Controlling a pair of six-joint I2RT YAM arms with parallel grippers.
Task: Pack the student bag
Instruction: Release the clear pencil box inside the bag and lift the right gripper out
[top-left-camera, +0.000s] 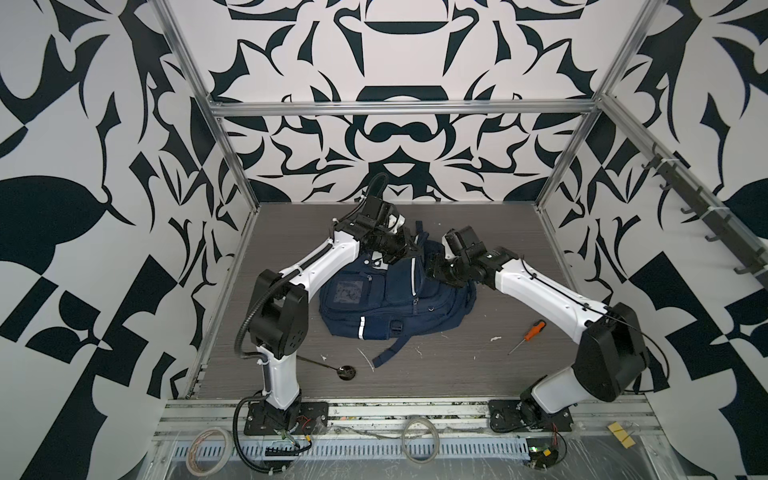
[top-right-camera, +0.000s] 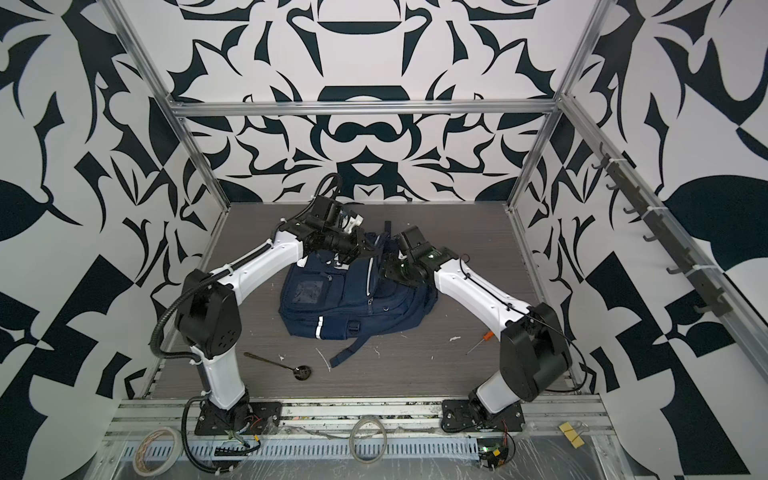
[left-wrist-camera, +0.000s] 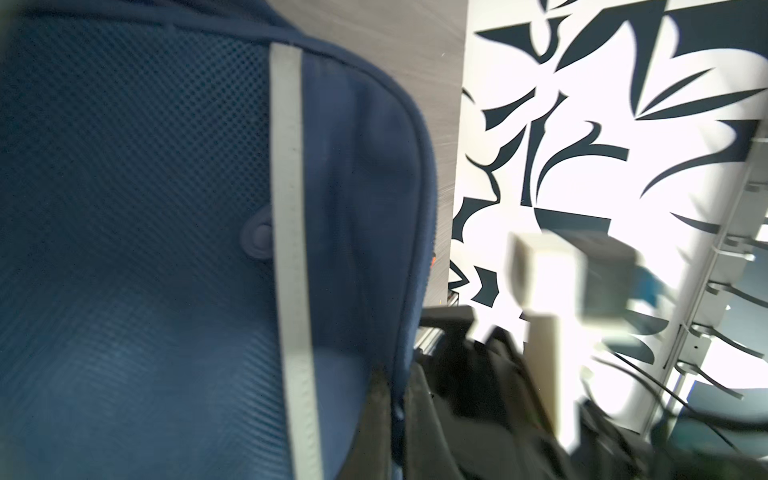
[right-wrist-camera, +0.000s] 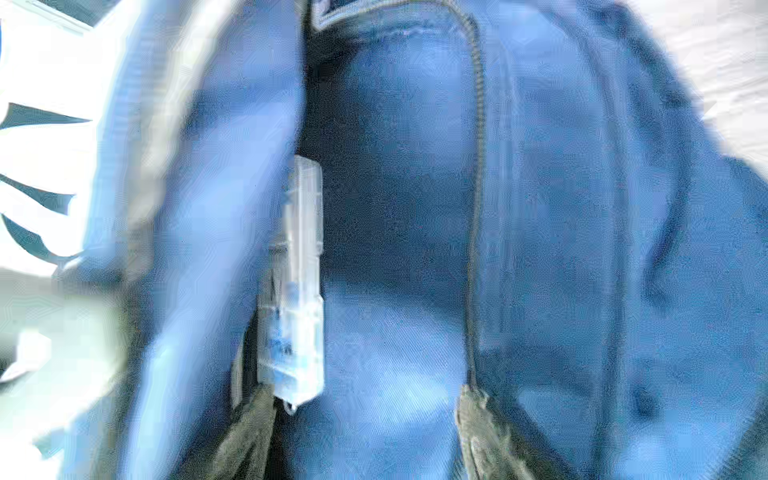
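The student bag (top-left-camera: 374, 299) (top-right-camera: 332, 299), a navy-blue backpack with white stripes, lies in the middle of the table in both top views. My left gripper (top-left-camera: 409, 249) (top-right-camera: 372, 249) is at its far top edge. In the left wrist view this gripper (left-wrist-camera: 395, 415) is shut on the rim of the bag's blue fabric (left-wrist-camera: 145, 208) and holds it up. My right gripper (top-left-camera: 432, 266) (top-right-camera: 384, 270) reaches into the bag's mouth from the right. In the right wrist view it (right-wrist-camera: 365, 395) stands open inside the blue compartment (right-wrist-camera: 395, 208). A clear plastic case (right-wrist-camera: 299, 291) stands on edge against the compartment wall beside one finger (right-wrist-camera: 257, 415).
An orange-handled screwdriver (top-left-camera: 528, 334) (top-right-camera: 482, 338) lies right of the bag. A dark spoon (top-left-camera: 332, 365) (top-right-camera: 291, 368) lies at the front left. A bag strap (top-left-camera: 395, 349) trails toward the front. Tape rolls (top-left-camera: 208, 446) sit on the front rail. Hooks (top-left-camera: 706, 237) line the right wall.
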